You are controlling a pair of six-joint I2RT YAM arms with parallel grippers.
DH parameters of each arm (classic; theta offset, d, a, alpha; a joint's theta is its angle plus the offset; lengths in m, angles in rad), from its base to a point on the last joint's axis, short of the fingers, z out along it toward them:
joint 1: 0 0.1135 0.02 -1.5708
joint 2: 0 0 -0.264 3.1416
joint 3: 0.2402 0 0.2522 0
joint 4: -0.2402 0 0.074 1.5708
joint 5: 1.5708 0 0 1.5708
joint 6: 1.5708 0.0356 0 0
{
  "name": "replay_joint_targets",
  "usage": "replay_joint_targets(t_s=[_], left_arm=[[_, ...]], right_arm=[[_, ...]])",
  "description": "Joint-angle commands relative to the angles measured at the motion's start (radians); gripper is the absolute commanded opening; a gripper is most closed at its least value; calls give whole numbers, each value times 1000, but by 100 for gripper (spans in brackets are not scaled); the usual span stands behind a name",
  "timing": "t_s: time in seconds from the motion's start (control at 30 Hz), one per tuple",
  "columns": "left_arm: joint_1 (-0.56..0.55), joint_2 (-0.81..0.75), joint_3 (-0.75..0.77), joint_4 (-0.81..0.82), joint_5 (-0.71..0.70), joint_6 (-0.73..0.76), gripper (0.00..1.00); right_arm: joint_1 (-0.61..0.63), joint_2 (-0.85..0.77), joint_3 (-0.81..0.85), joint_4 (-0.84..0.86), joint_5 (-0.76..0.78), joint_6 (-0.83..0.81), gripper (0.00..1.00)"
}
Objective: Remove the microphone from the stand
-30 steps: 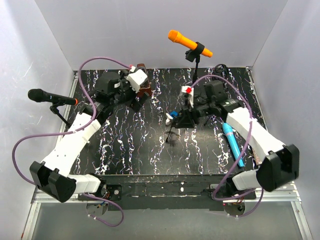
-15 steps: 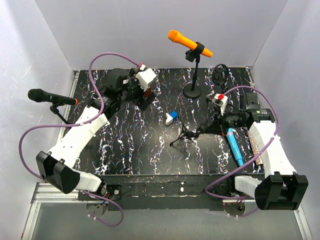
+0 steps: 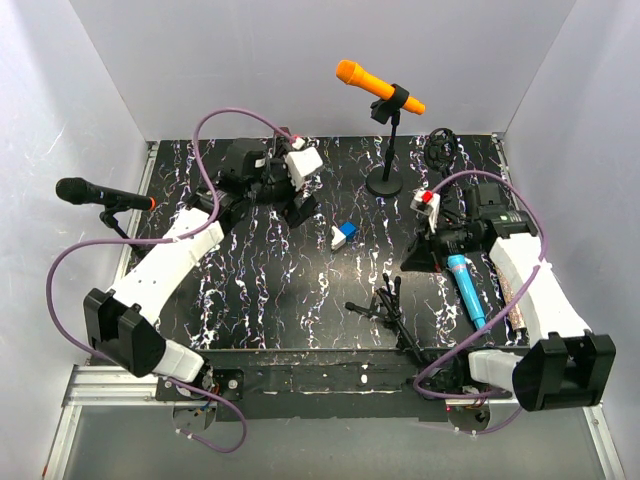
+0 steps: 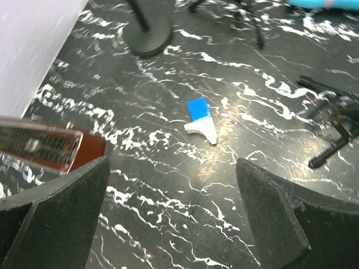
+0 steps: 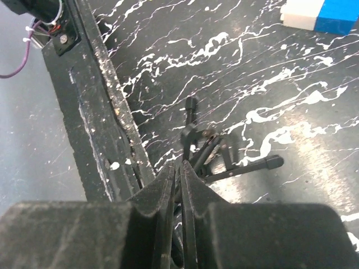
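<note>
A blue microphone [image 3: 466, 290] lies flat on the black marbled table [image 3: 280, 300], off any stand. Beside it a small black tripod stand [image 3: 385, 308] lies near the front edge. My right gripper [image 3: 407, 268] hovers clear above it. In the right wrist view its fingers [image 5: 180, 168] are pressed together with nothing between them. An orange microphone [image 3: 375, 84] sits clipped on a tall stand [image 3: 386, 182] at the back. My left gripper [image 3: 296, 208] hovers open and empty over the table [image 4: 173, 163].
A black microphone [image 3: 100, 193] rests on a stand at the left wall. A blue-and-white block [image 3: 343, 235] lies mid-table [image 4: 202, 119]. A black coiled item [image 3: 440, 150] sits at the back right. The table's front rail [image 5: 95, 140] runs close to the tripod.
The tripod stand has swung from mid-table toward the front edge. The left gripper has drifted slightly right, still open. The blue microphone has stayed where it lay.
</note>
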Motion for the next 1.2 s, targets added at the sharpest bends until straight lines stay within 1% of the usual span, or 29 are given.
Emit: replay_joint_targets(t_s=[0.0, 0.07, 0.13, 0.2, 0.23, 0.33, 0.4, 0.43, 0.47, 0.5, 0.53, 0.57, 0.6, 0.67, 0.77, 0.83, 0.87, 0.93, 1.0, 1.17], left_arm=[[-1, -38, -73, -10, 259, 254, 94], [-7, -1, -47, -39, 387, 353, 92], [-37, 59, 12, -117, 454, 461, 89], [-77, 91, 37, -154, 495, 534, 86], [-100, 91, 27, -152, 512, 554, 85], [-195, 73, -33, -119, 520, 606, 84], [-276, 67, -84, -76, 496, 608, 84], [-315, 77, -92, -74, 479, 614, 84], [-367, 94, -89, -76, 460, 615, 83], [-407, 112, -83, -76, 433, 617, 82], [-453, 140, -70, -76, 404, 608, 80], [-491, 160, -49, -76, 373, 593, 78], [-536, 183, -35, -73, 358, 576, 77], [-609, 224, -39, -44, 324, 542, 74], [-688, 296, -64, 24, 307, 525, 70], [-724, 364, -35, 26, 275, 513, 66], [-741, 398, -12, 24, 252, 505, 64], [-775, 457, 19, 35, 154, 494, 62], [-797, 516, 55, 35, 72, 482, 61], [-817, 605, 79, 30, -35, 502, 60]], right_arm=[[17, 43, 90, 142, 29, 141, 16], [-12, 37, 132, 116, 34, 187, 20], [-58, 29, 169, 51, 29, 219, 21], [-90, 16, 205, -34, 47, 228, 23], [-127, 2, 210, -55, 58, 242, 24], [-184, -79, 183, -37, 107, 328, 31], [-193, -130, 164, 7, 212, 409, 38], [-194, -151, 166, 21, 281, 463, 44], [-194, -171, 170, 32, 384, 518, 48], [-194, -181, 178, 33, 497, 571, 54], [-198, -190, 186, 27, 635, 640, 65], [-205, -194, 202, 10, 715, 725, 73], [-211, -199, 210, 1, 718, 733, 75], [-216, -211, 222, -4, 693, 725, 77], [-221, -262, 210, -2, 712, 721, 77], [-224, -305, 190, 0, 721, 728, 77], [-224, -329, 181, -5, 719, 738, 77], [-225, -372, 166, -22, 712, 754, 78], [-227, -400, 163, -52, 704, 776, 78], [-227, -460, 153, -83, 690, 791, 78]])
